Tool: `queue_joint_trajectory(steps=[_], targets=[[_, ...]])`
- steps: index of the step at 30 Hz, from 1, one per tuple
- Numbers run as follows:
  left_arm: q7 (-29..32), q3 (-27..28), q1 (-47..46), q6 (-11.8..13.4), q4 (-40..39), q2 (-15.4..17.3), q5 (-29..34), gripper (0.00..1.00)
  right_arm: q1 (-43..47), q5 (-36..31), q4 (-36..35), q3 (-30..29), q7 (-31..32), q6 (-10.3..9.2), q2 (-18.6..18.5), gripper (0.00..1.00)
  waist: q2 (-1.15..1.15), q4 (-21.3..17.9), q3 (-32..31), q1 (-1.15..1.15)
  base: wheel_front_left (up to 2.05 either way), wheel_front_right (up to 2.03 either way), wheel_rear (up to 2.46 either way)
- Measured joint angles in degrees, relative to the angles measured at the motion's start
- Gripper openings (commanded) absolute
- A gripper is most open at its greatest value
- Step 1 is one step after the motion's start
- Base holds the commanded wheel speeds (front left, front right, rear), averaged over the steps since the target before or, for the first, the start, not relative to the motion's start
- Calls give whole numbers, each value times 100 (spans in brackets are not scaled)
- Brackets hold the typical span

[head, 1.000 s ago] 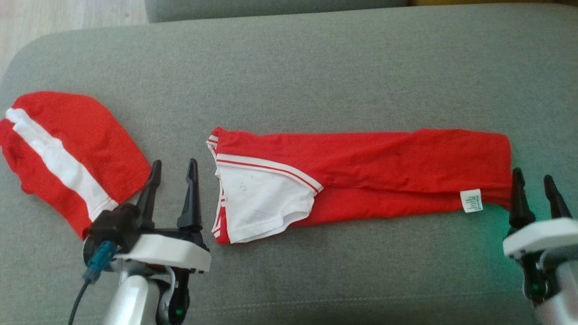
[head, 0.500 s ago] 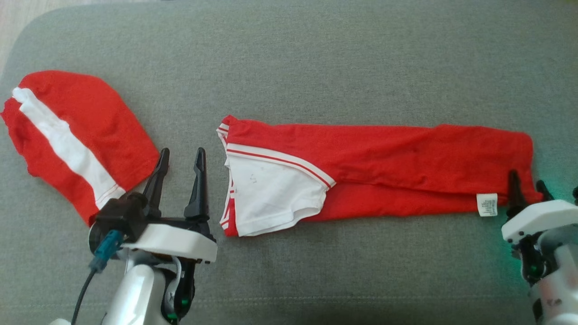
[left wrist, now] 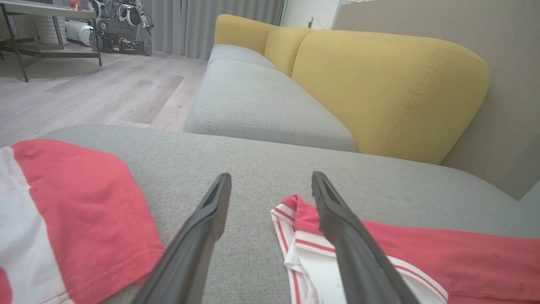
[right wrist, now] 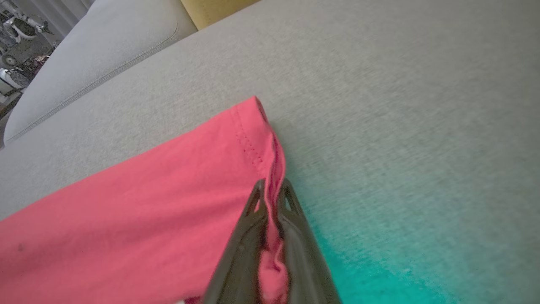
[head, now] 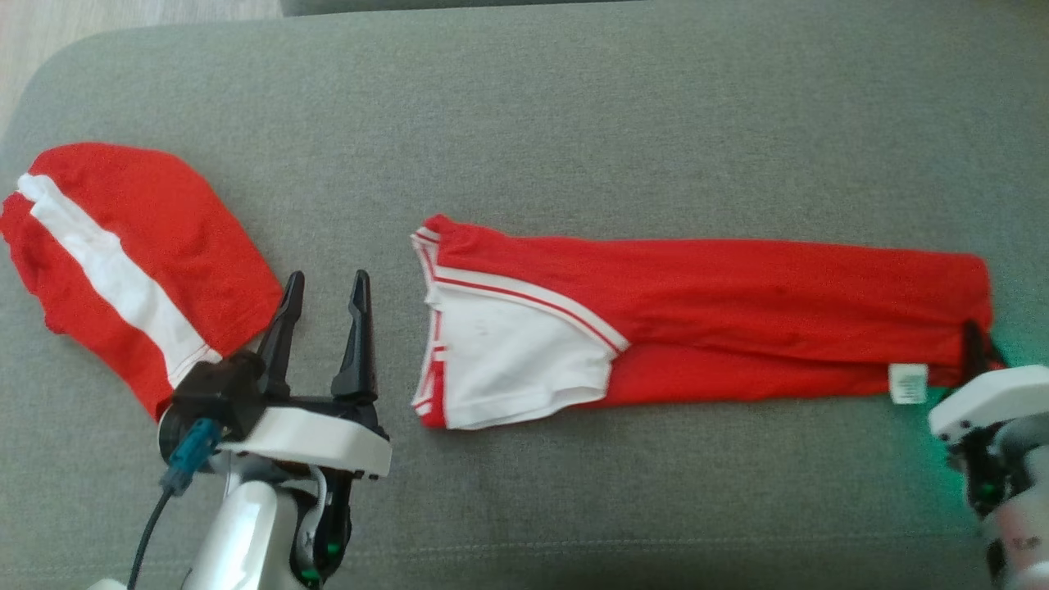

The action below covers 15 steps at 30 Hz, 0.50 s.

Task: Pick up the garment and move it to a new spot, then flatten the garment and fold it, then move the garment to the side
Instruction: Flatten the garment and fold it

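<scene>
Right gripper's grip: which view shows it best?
Right wrist view: the right gripper is shut on the garment hem. Head view shows a fingertip at that corner; left wrist view, the collar end.

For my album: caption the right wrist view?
Right claw pinching the red garment by its hem on a grey sofa cushion.

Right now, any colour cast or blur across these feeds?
Head view: green glow on the sofa beside the right end effector. Right wrist view: same teal spill at lower right, grey weave smeared. Left wrist view: left end effector soft up close, garment washed pink.
</scene>
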Motion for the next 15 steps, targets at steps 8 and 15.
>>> queue_joint_trajectory(steps=[8,15], targets=[[0,2,4,0,2,-1,0,100,-274,-125,498,-219,-357,0,-348,0,0,-28,-77,0,0,0,0],[0,4,15,1,13,-1,-68,100,-564,-750,924,-523,-599,0,-586,0,0,-31,-201,0,0,0,0]])
